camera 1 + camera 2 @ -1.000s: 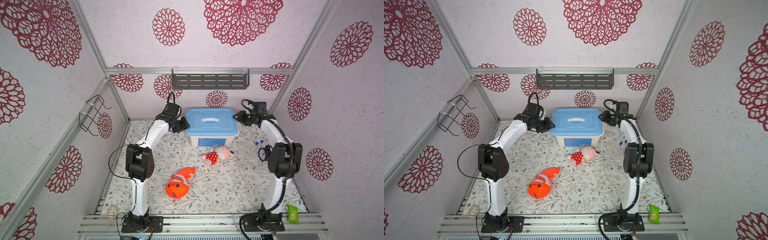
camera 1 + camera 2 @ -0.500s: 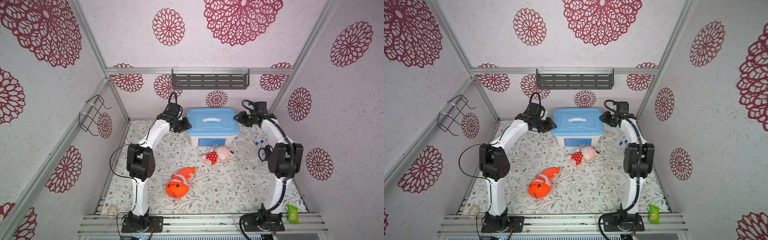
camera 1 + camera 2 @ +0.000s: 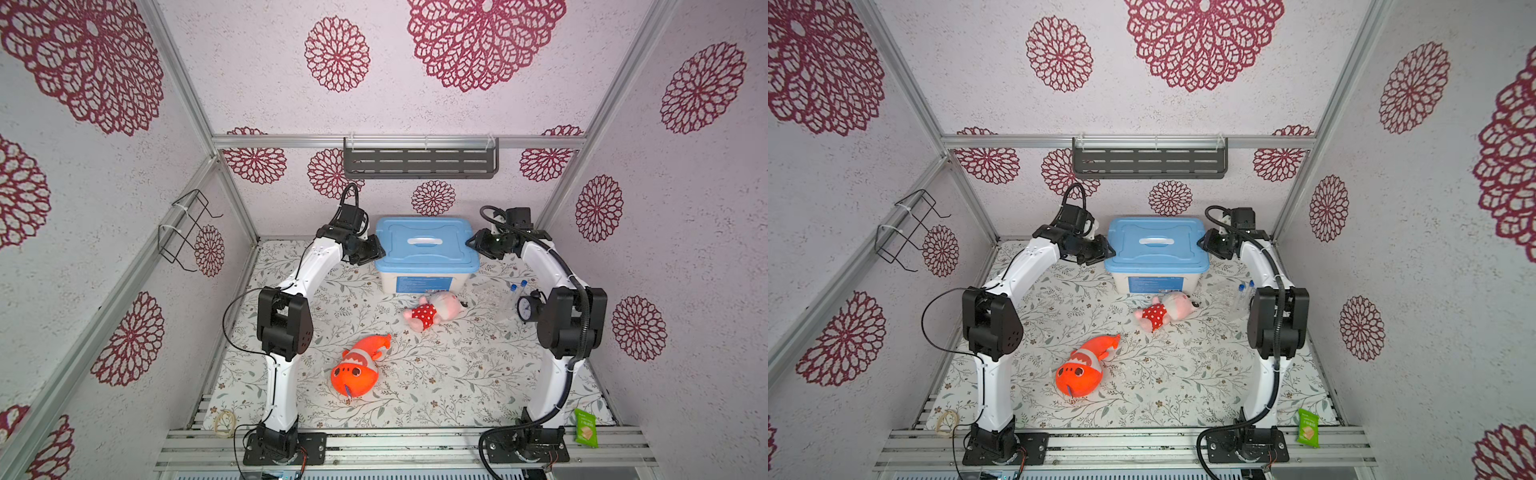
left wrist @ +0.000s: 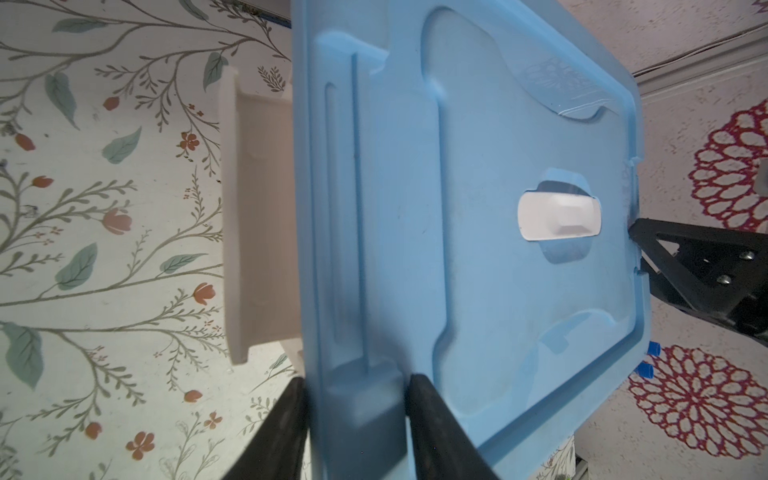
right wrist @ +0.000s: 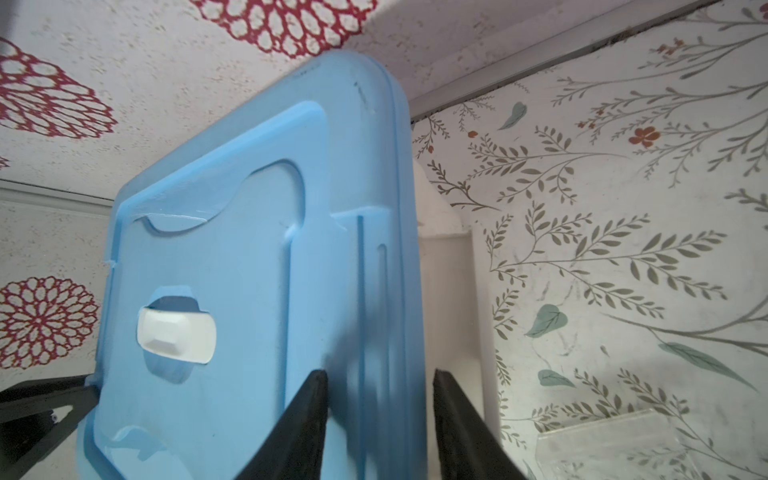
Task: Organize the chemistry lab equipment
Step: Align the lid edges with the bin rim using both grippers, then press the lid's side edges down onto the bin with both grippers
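Note:
A blue lid (image 3: 426, 245) sits on a white box (image 3: 422, 282) at the back of the table. My left gripper (image 3: 376, 249) (image 4: 357, 386) is part open at the lid's left edge, one finger either side of its raised tab. At the lid's right edge, my right gripper (image 3: 471, 243) (image 5: 380, 386) is part open around the rim. Two clear blue-capped tubes (image 3: 515, 293) (image 3: 1245, 291) lie right of the box, partly behind the right arm. Their blue caps (image 4: 650, 359) show past the lid in the left wrist view. A piece of clear glassware (image 5: 602, 440) lies on the mat near the right gripper.
A pink plush doll (image 3: 432, 311) lies just in front of the box and an orange plush fish (image 3: 357, 368) nearer the front. A black round clock (image 3: 527, 309) stands by the tubes. A grey shelf (image 3: 419, 160) hangs on the back wall, a wire basket (image 3: 187, 228) on the left wall.
My left gripper has moved slightly right at the lid's left edge. My right gripper has shifted slightly left and narrowed on the lid's right edge. The lid has shifted slightly right; the box and toys have stayed put.

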`<state>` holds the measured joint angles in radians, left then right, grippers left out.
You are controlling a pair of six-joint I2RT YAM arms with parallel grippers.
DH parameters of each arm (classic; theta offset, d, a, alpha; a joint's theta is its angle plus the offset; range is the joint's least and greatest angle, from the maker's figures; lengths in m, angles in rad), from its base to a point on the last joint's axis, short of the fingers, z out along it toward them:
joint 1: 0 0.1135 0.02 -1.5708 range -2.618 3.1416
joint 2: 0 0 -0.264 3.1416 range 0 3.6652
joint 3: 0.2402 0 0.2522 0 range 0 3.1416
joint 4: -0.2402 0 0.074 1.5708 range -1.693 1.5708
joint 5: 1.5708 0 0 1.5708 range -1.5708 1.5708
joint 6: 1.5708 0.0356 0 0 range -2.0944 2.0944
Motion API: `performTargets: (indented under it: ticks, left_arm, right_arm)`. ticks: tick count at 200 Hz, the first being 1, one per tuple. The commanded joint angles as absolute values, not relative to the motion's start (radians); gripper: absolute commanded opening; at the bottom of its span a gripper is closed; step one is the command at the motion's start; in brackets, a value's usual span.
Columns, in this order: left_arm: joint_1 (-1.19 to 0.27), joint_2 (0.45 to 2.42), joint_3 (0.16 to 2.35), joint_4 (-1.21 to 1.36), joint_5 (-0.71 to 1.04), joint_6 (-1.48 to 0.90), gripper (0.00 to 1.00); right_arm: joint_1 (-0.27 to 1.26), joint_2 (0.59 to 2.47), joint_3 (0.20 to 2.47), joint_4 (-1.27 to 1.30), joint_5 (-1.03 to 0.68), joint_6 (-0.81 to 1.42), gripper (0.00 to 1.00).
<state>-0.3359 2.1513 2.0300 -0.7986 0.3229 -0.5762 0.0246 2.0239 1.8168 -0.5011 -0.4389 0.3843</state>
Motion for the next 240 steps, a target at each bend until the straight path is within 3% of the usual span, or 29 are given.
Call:
performTargets:
  ticks: [1,109,240]
  left_arm:
    - [-0.337,2.182,1.998,-0.918,0.271,-0.544,0.43]
    - [-0.239,2.009,1.791,-0.889,0.261,-0.607,0.45]
    - [-0.165,1.859,1.73,-0.749,0.412,-0.699,0.67]
  right_arm:
    - [0.03,1.98,1.803,-0.528,-0.421,0.345,0.43]
    - [0.175,2.023,1.883,-0.534,-0.411,0.335,0.4]
    - [0.152,1.935,1.852,-0.459,-0.377,0.318,0.52]
